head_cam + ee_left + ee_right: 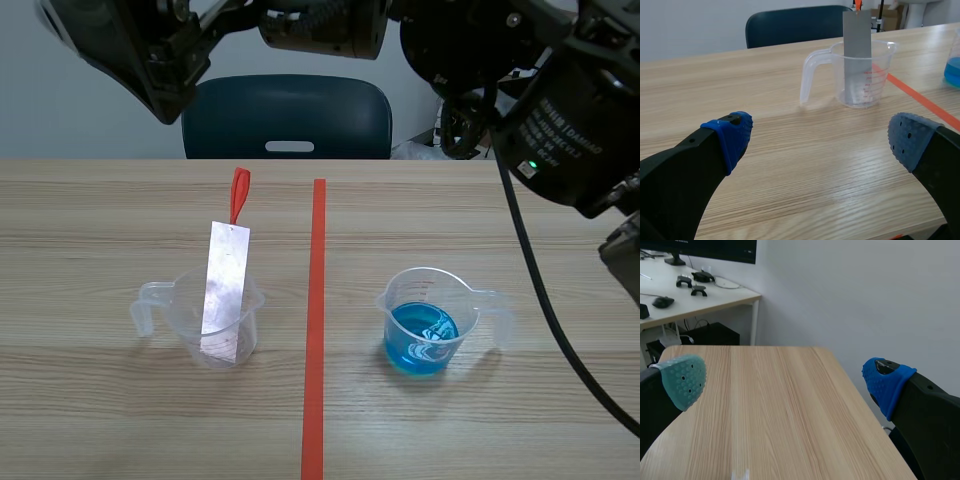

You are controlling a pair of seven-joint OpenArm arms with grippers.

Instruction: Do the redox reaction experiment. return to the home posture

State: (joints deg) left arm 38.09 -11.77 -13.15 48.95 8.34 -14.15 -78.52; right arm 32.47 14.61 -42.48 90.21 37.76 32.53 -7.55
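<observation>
A clear beaker (215, 325) stands left of the tape line with a grey metal strip (226, 290) leaning upright in it. A red string loop is tied to the strip's top. Right of the line, a second beaker (428, 322) holds blue liquid. Both arms are in view: the left arm (150, 50) across the scene's top left, the right arm (570, 120) at the top right. My left gripper (821, 137) is open above bare table, with the strip beaker (860, 75) ahead of it. My right gripper (785, 381) is open over bare tabletop, holding nothing.
An orange-red tape line (316, 320) runs down the table's middle. A dark chair (288, 115) stands behind the far edge. In the right wrist view a white desk (715, 295) with small devices stands beyond the table's (780, 405) end.
</observation>
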